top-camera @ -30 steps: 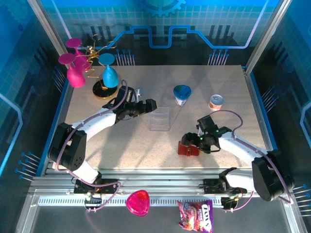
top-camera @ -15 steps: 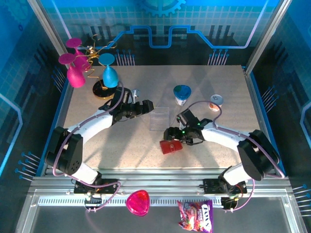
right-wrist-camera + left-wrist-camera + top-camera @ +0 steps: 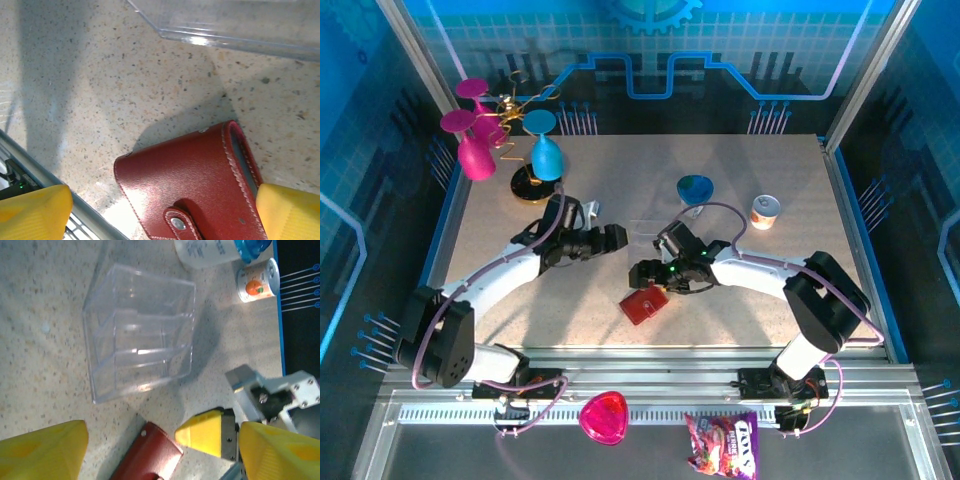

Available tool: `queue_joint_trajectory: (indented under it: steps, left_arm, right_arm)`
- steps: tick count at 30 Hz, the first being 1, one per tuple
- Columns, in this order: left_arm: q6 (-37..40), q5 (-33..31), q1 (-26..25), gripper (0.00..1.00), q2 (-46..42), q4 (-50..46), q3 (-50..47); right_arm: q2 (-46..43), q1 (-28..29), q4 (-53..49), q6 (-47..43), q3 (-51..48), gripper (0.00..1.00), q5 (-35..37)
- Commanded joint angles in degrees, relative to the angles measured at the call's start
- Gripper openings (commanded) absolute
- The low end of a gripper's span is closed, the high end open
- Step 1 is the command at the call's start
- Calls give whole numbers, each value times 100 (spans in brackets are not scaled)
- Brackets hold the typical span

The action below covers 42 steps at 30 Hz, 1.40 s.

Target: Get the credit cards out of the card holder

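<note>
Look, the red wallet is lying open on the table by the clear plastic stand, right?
No. The red wallet lies on the table by the clear plastic stand, but it is folded shut, not open. The right wrist view shows its snap tab across the closed edge.

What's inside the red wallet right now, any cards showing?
The wallet is folded shut, snap tab across the front. Red outside and a thin grey edge strip show; whatever is inside is covered.
</note>
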Motion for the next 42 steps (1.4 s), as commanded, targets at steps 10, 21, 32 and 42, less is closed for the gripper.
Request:
queue_joint_trajectory:
  steps: [10, 21, 32, 42]
  left_arm:
    - [-350, 635, -417, 64, 332, 442, -699]
    - [-353, 1069, -554, 64, 1079, 672, -682]
    - [-694, 1215, -659, 64, 1324, 1039, -975]
    - [-836, 1207, -730, 64, 961, 958, -1241]
  right_arm:
    - [-1003, -252, -884, 290, -685, 85, 432]
    - [-704, -259, 107, 659, -1105, 72, -445]
    - [-335, -275, 772, 907, -1229, 63, -716]
    - [-9, -406, 844, 743, -918, 53, -864]
